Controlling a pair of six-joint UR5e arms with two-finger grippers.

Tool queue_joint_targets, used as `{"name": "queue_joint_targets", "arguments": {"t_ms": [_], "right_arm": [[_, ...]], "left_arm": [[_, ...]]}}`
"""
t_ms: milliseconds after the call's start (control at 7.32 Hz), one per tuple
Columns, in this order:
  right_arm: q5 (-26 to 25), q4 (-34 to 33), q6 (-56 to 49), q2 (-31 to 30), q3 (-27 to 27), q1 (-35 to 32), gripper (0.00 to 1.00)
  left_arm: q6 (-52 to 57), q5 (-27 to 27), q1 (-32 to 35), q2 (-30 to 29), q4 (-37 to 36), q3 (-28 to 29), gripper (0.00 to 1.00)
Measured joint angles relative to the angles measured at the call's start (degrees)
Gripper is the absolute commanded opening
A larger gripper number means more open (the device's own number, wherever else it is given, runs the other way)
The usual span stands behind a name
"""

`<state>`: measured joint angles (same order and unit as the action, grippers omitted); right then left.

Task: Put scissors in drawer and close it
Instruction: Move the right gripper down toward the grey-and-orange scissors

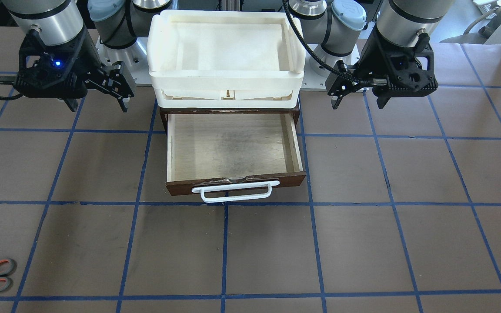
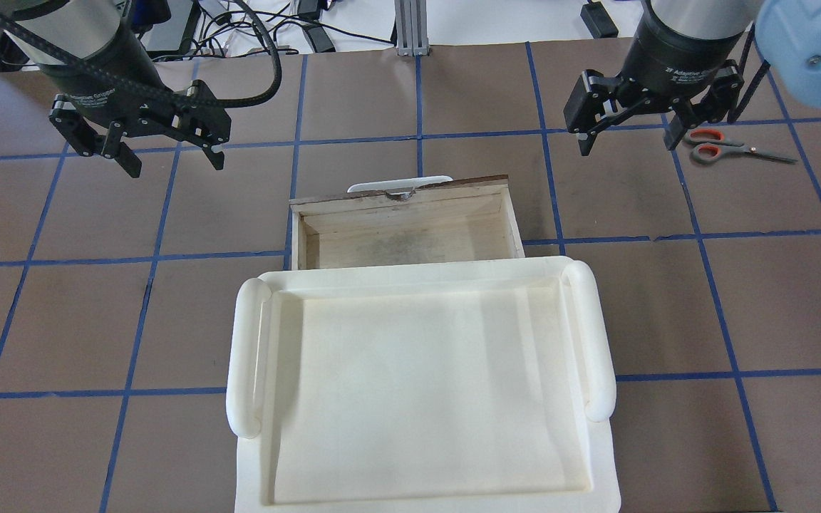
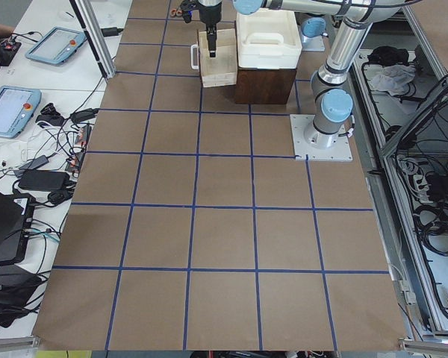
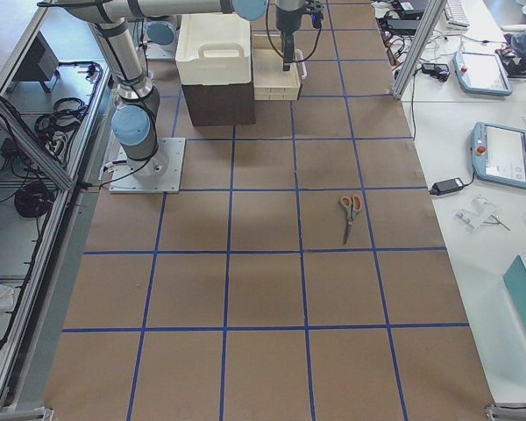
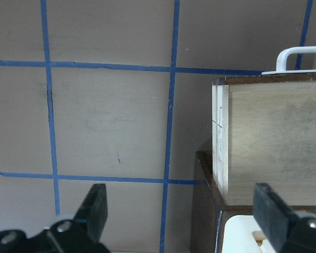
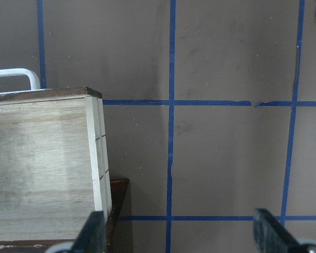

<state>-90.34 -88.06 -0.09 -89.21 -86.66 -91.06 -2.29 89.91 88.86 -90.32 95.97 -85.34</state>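
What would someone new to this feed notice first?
The drawer stands pulled open and empty at the centre, under the white tray. The scissors lie flat well off to the robot's right of it, untouched. The left gripper and the right gripper hang on either side of the drawer, jaws open and holding nothing.

Matt pale plywood drawer (image 1: 228, 148), scuffed dark wooden front, smooth white plastic handle (image 1: 232, 193); well away from the right gripper (image 2: 629, 146), the scissors (image 2: 742, 149) show dull grey metal blades.
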Motion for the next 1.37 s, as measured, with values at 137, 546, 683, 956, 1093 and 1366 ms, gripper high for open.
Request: {"name": "queue_joint_targets", "arguments": {"t_ms": [137, 546, 683, 956, 1093, 1366], "right_arm": [[0.0, 0.0, 0.0, 0.0, 0.0, 0.0, 1.0], [0.0, 0.1, 0.0, 0.0, -0.1, 0.0, 1.0], [0.0, 0.2, 0.0, 0.0, -0.1, 0.0, 1.0], [0.0, 0.4, -0.9, 0.0, -0.2, 0.1, 1.0], [0.0, 0.3, -3.1, 0.1, -0.3, 0.4, 1.0], [-0.5, 0.1, -8.5, 0.2, -0.8, 1.2, 1.0]], "left_arm": [[0.0, 0.0, 0.0, 0.0, 0.0, 0.0, 1.0], [-0.1, 0.0, 0.0, -0.1, -0.1, 0.0, 1.0], [-0.1, 0.0, 0.0, -0.1, -0.1, 0.0, 1.0], [-0.1, 0.0, 0.0, -0.1, -0.1, 0.0, 1.0], [-0.1, 0.0, 0.0, -0.1, -0.1, 0.0, 1.0], [-0.1, 0.0, 0.0, -0.1, 0.0, 0.0, 1.0]]}}
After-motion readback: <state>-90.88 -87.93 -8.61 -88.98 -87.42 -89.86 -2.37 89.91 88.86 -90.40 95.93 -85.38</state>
